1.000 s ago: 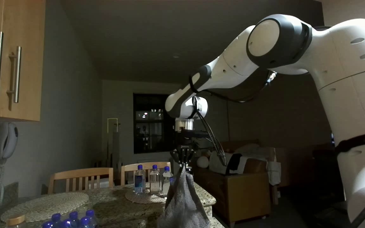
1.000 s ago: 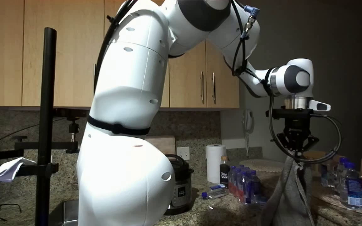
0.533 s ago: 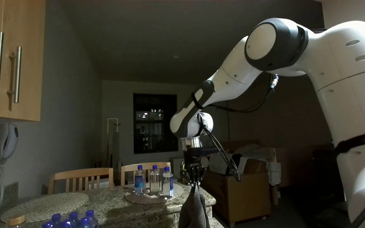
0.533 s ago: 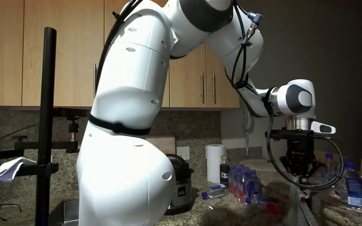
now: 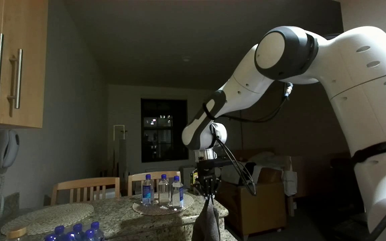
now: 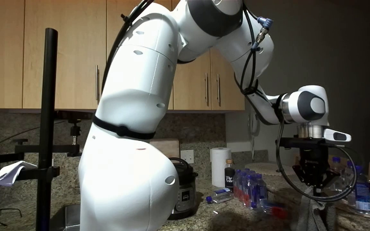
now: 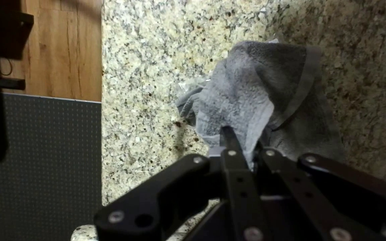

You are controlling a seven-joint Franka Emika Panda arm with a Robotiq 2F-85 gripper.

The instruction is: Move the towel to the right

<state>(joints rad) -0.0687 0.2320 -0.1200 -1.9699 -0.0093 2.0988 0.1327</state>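
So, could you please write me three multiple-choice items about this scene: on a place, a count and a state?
1. In an exterior view, where is the paper towel roll relative to the multicooker?
A. Left
B. Underneath
C. Right

2. How many water bottles stand on a woven placemat?
A. One
B. Three
C. Six

3. What state are the gripper and grey towel in?
A. Gripper closed on towel
B. Gripper wide open
C. Towel released

1: C, it stands picture-right of the multicooker.
2: B, an exterior view shows three.
3: A, the wrist view shows towel between the fingers.
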